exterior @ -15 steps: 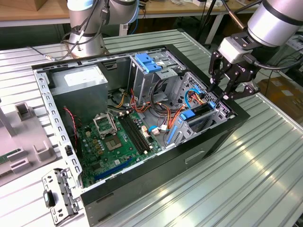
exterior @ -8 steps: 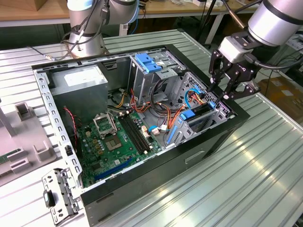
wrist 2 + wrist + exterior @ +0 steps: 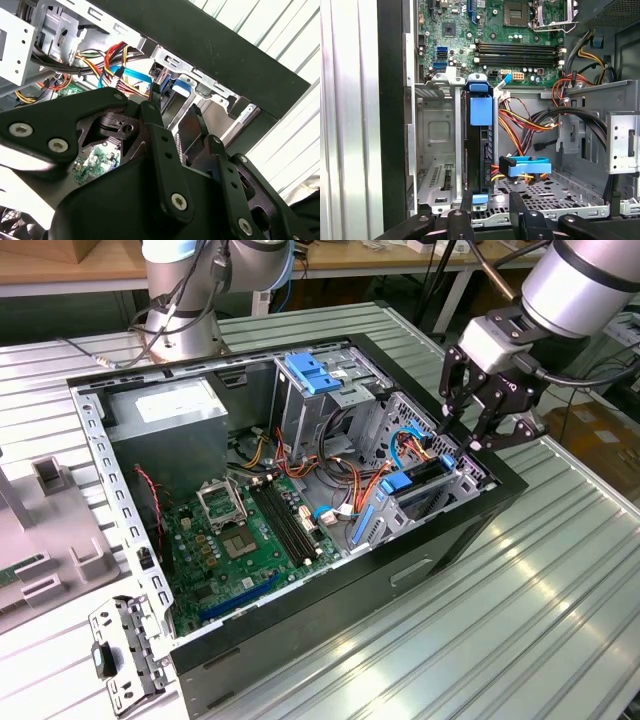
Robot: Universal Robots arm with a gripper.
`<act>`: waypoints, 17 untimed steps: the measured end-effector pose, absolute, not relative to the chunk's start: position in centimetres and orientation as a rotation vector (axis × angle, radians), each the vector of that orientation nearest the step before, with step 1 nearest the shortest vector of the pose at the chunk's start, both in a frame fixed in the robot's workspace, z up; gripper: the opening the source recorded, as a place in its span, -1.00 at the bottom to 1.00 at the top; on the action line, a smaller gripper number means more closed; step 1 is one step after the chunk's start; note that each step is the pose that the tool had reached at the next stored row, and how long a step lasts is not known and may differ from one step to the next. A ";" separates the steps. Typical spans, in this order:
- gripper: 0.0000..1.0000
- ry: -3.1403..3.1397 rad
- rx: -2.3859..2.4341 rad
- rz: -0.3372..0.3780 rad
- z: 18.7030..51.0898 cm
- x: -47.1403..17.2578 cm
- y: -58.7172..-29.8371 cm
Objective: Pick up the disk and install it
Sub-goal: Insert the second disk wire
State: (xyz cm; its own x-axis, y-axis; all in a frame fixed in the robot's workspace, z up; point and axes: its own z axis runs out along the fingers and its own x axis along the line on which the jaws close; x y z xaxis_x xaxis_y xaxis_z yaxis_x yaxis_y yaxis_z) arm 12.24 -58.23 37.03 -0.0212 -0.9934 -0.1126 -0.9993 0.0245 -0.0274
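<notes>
- The gripper (image 3: pixel 462 432) hangs just above the corner of the open computer case (image 3: pixel 440 550) at the exterior view's right, directly over the low drive bay (image 3: pixel 425 490)
- Its two black fingers (image 3: pixel 516 207) stand apart with a clear gap between them and nothing clamped; in the second wrist view one fingertip (image 3: pixel 155 95) points down toward the bay
- The disk (image 3: pixel 480 155) stands on edge inside that bay, seated in a slot of the metal cage directly ahead of the fingertips in the first wrist view; its blue carrier tab (image 3: pixel 480 111) shows at the far end and a small blue piece at the near end lies level with one fingertip
- I cannot tell whether that fingertip touches the disk's near end
- Beside the disk, away from the case wall, a blue data cable (image 3: pixel 530 166) and a bundle of red, yellow and orange wires (image 3: pixel 520 125) cross the perforated bay floor
- Beyond the disk, farther from the gripper, lies the green motherboard (image 3: pixel 495 30) with its black memory slots (image 3: pixel 517 52)
- In the exterior view, well away from the gripper, the taller drive cage carries a blue latch piece (image 3: pixel 312 372), and the grey power supply box (image 3: pixel 170 420) sits in the far corner of the case
- The case rests on a ribbed metal table (image 3: pixel 540 620)
</notes>
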 end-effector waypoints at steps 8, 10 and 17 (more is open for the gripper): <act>-0.15 2.174 -2.125 0.090 37.3 11.8 -58.2; -0.15 2.174 -2.125 0.090 37.4 11.8 -58.2; -0.15 2.174 -2.124 0.089 37.5 11.1 -58.2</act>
State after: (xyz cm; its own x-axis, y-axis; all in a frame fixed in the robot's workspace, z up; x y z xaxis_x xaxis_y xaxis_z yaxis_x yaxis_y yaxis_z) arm 11.15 -58.22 37.53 -0.0210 -0.9934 -0.1127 -0.9993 0.0244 -0.0288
